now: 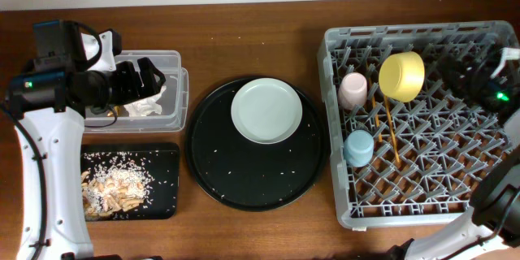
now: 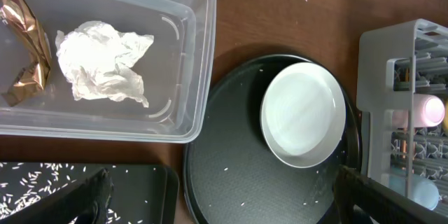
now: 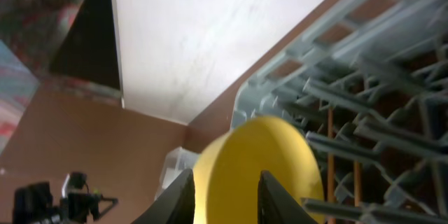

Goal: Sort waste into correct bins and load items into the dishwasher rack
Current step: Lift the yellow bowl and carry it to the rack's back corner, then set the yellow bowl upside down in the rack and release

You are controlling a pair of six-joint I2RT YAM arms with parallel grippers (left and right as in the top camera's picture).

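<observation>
The grey dishwasher rack (image 1: 422,203) holds a pink cup (image 1: 353,89), a blue cup (image 1: 358,147), wooden chopsticks (image 1: 392,134) and a yellow bowl (image 1: 402,75) on its side. My right gripper (image 1: 439,71) is at the bowl's right edge. In the right wrist view its fingers stand apart around the rim of the bowl (image 3: 259,154), gripper (image 3: 225,182) partly open. My left gripper (image 1: 150,80) hangs open and empty over the clear tub (image 1: 175,61), which holds the white tissue (image 2: 105,63) and gold-brown wrapper (image 2: 24,49). Food scraps (image 1: 114,183) lie in the shallow black tray (image 1: 166,158).
A pale plate (image 1: 266,110) rests on the large round black tray (image 1: 244,179) between the bins and the rack, with a few rice bits scattered round it. Bare wooden table shows along the back.
</observation>
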